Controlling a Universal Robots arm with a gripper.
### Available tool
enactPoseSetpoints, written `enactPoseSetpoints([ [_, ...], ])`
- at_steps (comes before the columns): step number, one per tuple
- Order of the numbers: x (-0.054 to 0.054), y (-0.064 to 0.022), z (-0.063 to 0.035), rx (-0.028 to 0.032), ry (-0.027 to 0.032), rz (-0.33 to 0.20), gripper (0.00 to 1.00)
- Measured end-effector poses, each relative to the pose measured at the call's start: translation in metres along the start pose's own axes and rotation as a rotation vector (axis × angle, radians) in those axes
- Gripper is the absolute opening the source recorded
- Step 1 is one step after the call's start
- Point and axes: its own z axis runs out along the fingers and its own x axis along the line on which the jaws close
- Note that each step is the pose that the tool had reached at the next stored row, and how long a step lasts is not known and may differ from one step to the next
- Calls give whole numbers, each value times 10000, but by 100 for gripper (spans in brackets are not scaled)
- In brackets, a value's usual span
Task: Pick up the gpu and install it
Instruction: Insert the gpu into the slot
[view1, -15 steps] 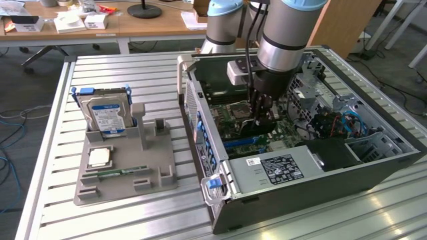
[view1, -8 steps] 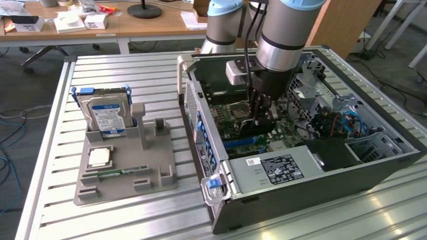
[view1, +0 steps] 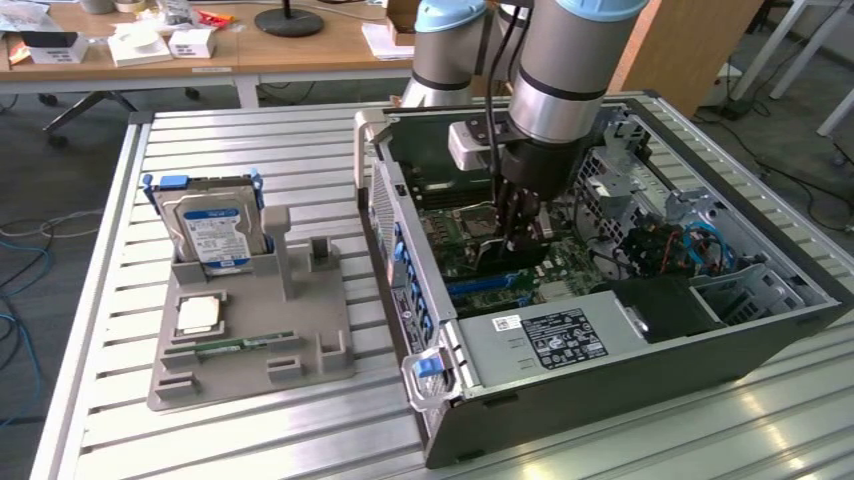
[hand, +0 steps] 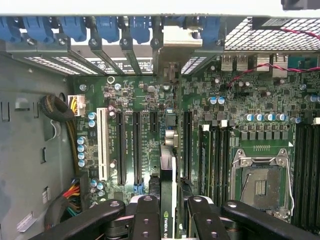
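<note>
The pincer (hand: 171, 202) is closed on the gpu (hand: 168, 167), its two dark fingers pressing either side of the thin card, which is seen edge-on and stands upright. The card hangs inside the open computer case (view1: 627, 400), over the green motherboard (hand: 150, 100), in line with the long black expansion slots (hand: 136, 145); whether its lower edge touches a slot cannot be told. A white slot (hand: 104, 145) lies beside these, and the empty processor socket (hand: 260, 185) lies on the other side. Blue latches (hand: 110, 27) line the case wall. The card is probably light and stiff but fragile, best held by its bare board edges, away from the connector and components. Its top edge carries a green emblem that looks like Nvidia's; the lettering beside it reads NVIDIA. The power supply (view1: 561, 335) has a black label, too small to read. Towards the exterior view's left, on the slatted tabletop (view1: 267, 140), a grey holder (view1: 254, 370) carries a blue-labelled hard drive (view1: 214, 235).
</note>
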Motion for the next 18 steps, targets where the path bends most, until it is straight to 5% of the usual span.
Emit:
enactPoseSetpoints([
  [18, 0, 3, 90, 2, -6, -1, 26],
])
